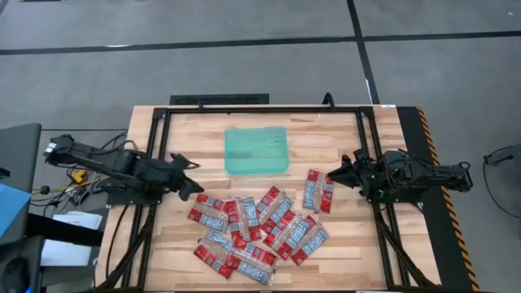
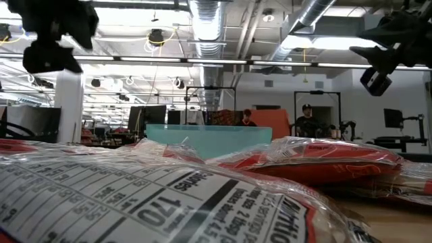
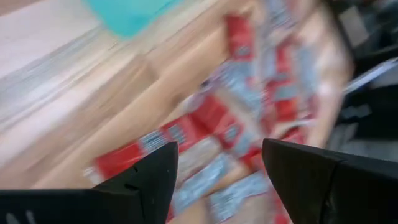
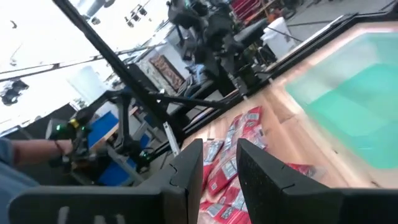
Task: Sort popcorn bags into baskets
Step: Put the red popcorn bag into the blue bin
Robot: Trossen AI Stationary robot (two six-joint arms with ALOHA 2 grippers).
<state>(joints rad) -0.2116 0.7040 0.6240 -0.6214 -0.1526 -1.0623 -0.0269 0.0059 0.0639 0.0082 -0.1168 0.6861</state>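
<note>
Seemingly nothing lies in the green tray; popcorn bags lie beside it.

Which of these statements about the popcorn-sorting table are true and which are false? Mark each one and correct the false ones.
1. The green tray has no popcorn bags in it. True.
2. The left claw is gripping a bag. False: its fingers are apart and hold nothing; it is at the left edge of the pile of popcorn bags.
3. One bag lies apart from the pile, nearer the right claw. True.
4. The bags are stacked neatly in one column. False: they lie scattered and overlapping on the table.
5. The right claw is inside the tray. False: it is to the tray's right, above the table.
</note>
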